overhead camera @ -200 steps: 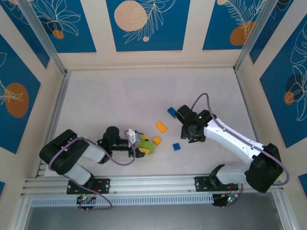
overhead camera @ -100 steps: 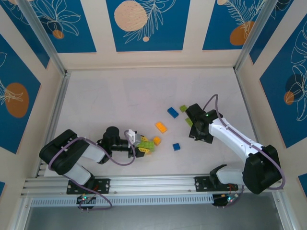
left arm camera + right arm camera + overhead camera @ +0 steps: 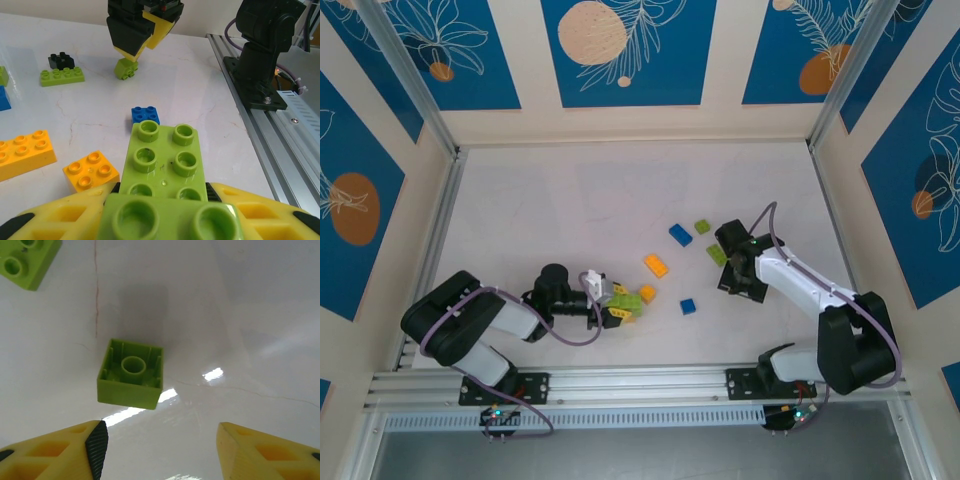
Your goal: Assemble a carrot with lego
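My left gripper point(image 3: 618, 302) is shut on a lime green lego brick point(image 3: 165, 157), which sticks out forward between the yellow fingers point(image 3: 260, 210). A second lime brick point(image 3: 170, 220) sits on its near end. My right gripper point(image 3: 727, 258) hangs open just above the table with nothing between its fingers point(image 3: 92, 445). A small lime brick point(image 3: 131, 372) lies hollow side up just ahead of it, untouched. The left wrist view has that brick point(image 3: 126, 68) under the right gripper point(image 3: 131, 52).
Loose bricks lie between the arms: a long orange one point(image 3: 656, 265), a small orange one point(image 3: 646, 293), two blue ones point(image 3: 680, 235) point(image 3: 687, 306) and another lime one point(image 3: 702, 227). A lime plate point(image 3: 62, 76) and a black piece point(image 3: 61, 60) lie farther off.
My right arm has swung right and away from the middle. Two lime bricks that it covered now show beside it. The left arm has stayed put with its bricks.
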Robot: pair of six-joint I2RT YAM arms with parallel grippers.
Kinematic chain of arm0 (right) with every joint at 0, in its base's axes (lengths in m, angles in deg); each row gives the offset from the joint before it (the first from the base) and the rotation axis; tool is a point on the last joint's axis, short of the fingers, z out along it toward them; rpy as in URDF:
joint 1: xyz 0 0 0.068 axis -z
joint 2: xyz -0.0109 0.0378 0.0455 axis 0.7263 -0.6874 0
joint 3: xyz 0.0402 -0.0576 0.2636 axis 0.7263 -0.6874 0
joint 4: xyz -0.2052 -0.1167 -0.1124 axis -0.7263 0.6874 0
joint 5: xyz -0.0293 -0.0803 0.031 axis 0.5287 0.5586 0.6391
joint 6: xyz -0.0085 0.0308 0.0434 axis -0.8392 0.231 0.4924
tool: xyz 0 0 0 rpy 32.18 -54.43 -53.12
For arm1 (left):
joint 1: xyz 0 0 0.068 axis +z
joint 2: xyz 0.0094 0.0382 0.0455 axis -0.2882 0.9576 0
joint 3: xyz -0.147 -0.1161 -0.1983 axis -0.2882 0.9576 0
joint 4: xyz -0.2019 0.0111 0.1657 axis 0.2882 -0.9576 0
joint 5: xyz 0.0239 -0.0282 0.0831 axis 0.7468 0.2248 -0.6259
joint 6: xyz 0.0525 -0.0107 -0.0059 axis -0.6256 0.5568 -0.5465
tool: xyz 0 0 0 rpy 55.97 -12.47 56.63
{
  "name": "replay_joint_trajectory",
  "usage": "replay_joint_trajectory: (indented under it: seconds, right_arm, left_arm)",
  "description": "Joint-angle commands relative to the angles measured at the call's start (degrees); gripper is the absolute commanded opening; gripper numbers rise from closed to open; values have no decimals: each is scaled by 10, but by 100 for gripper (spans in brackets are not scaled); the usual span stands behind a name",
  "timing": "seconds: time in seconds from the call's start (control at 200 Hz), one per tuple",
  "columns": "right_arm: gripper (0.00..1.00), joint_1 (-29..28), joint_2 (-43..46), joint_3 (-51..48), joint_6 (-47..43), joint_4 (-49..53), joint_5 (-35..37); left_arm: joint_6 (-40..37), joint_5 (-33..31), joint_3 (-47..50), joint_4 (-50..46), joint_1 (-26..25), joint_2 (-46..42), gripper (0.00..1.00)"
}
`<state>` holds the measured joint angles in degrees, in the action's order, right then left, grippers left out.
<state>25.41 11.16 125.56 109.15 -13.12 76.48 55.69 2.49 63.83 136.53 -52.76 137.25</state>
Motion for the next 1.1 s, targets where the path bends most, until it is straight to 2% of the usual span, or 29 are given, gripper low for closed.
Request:
replay_joint_trajectory:
  seconds: [0.0,0.165,0.315,0.49,0.675,0.775,0.89,1.095]
  right_arm:
    - [61,2,-18,8,-12,-23,-21]
    - [61,2,-40,8,-13,-45,-24]
    - [56,7,-61,10,-16,-62,-20]
    - [45,12,-82,16,-22,-77,-11]
    - [35,11,-65,23,-25,-70,-13]
    - [31,9,-34,31,-25,-59,-48]
    - [31,14,2,35,-22,-65,-138]
    - [30,25,-17,42,-44,-68,-242]
  left_arm:
    - [-4,19,-4,1,6,-4,48]
    - [-4,18,-7,-1,7,-1,48]
    - [-5,17,-8,-5,6,-2,48]
    - [-6,15,-11,-10,6,0,47]
    - [-7,13,-15,-15,7,4,47]
    - [-8,12,-15,-18,7,3,47]
    - [-9,11,-17,-20,6,4,47]
    - [-9,12,-17,-25,7,0,46]
